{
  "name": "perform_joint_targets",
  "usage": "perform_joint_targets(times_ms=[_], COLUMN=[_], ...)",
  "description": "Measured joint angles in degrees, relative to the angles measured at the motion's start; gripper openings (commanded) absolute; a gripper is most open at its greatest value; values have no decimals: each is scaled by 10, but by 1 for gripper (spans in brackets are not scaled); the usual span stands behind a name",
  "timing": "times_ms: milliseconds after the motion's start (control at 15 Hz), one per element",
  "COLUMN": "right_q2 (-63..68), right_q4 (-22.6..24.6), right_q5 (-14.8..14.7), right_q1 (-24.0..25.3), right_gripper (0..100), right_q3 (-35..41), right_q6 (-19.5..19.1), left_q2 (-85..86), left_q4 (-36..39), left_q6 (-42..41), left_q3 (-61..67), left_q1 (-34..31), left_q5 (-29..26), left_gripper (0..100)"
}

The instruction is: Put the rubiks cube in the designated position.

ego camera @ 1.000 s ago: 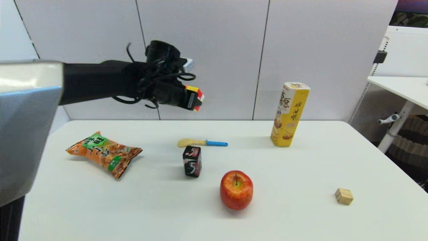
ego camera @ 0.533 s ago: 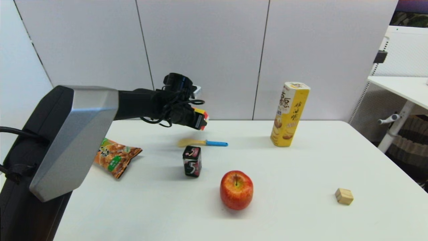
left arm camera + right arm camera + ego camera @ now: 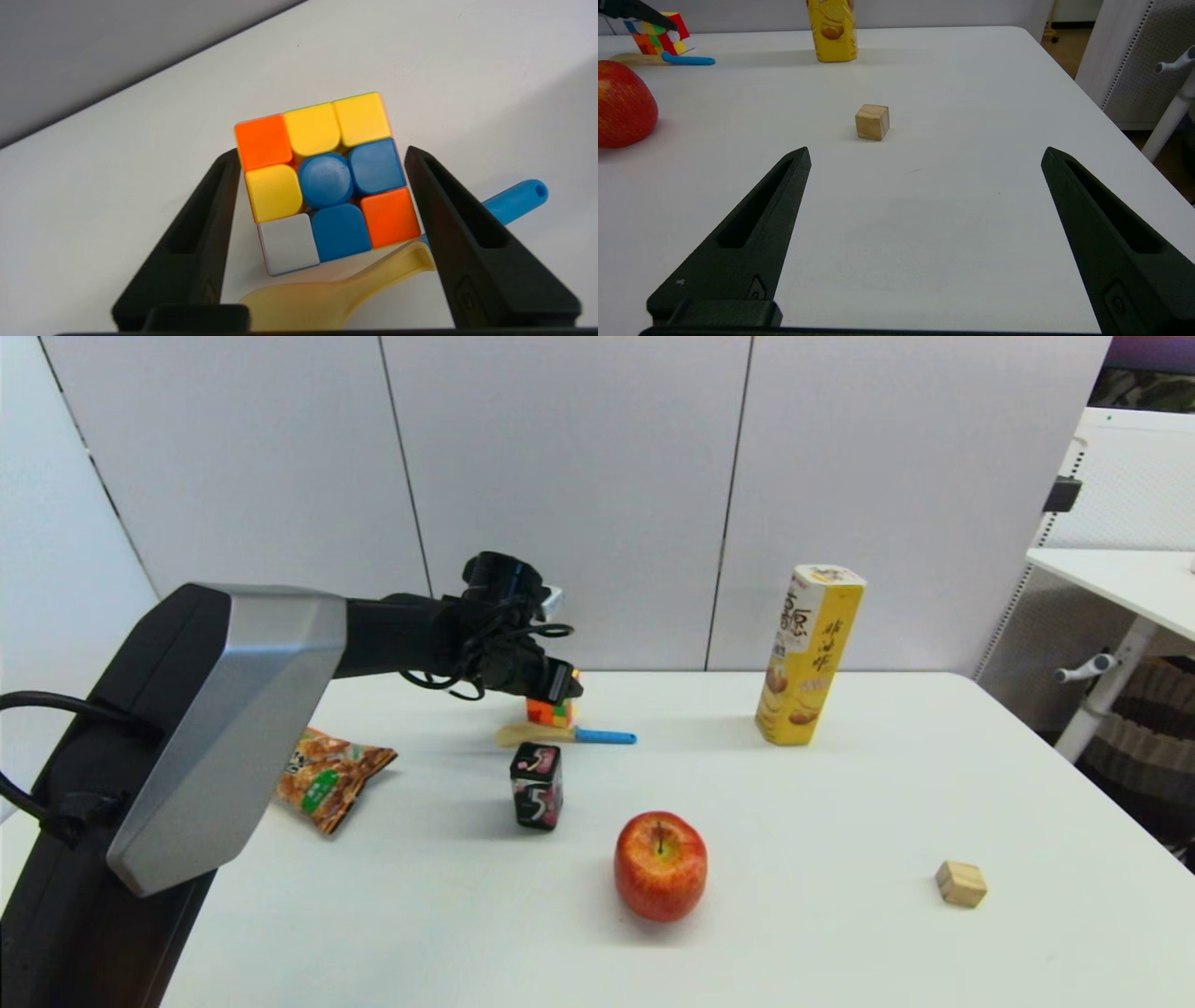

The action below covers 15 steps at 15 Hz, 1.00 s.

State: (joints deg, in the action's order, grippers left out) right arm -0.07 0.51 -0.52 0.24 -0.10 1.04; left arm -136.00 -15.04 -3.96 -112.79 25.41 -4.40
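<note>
At the table's far side, your left gripper (image 3: 322, 154) straddles the scrambled multicoloured rubiks cube (image 3: 324, 182), fingers spread; the cube sits just behind the yellow blue-handled plastic spatula (image 3: 565, 735).

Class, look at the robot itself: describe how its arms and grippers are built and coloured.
The left arm has a large silver-grey angular shell on a black body, then a slim black forearm wrapped in loose black cables. The left gripper and right gripper each have two long, matte black, wedge-shaped fingers with a slot-shaped recess in each. Little else of the right arm shows.
</note>
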Motion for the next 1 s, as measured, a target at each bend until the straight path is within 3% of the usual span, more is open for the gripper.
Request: perform_joint_targets(times_ms=[400, 800, 1000], right_q2=[0, 0, 0], right_q4=[0, 0, 0], right_q5=[0, 0, 0], right_q1=[0, 0, 0], right_gripper=[100, 100, 100], right_q3=[0, 0, 0], right_q6=[0, 0, 0], left_q2=[70, 301, 429], left_q4=[55, -28, -47], left_q6=[-16, -61, -71], left_q3=[0, 11, 101], left_q1=[0, -1, -25], left_q5=[15, 156, 193], left_gripper=[100, 100, 100])
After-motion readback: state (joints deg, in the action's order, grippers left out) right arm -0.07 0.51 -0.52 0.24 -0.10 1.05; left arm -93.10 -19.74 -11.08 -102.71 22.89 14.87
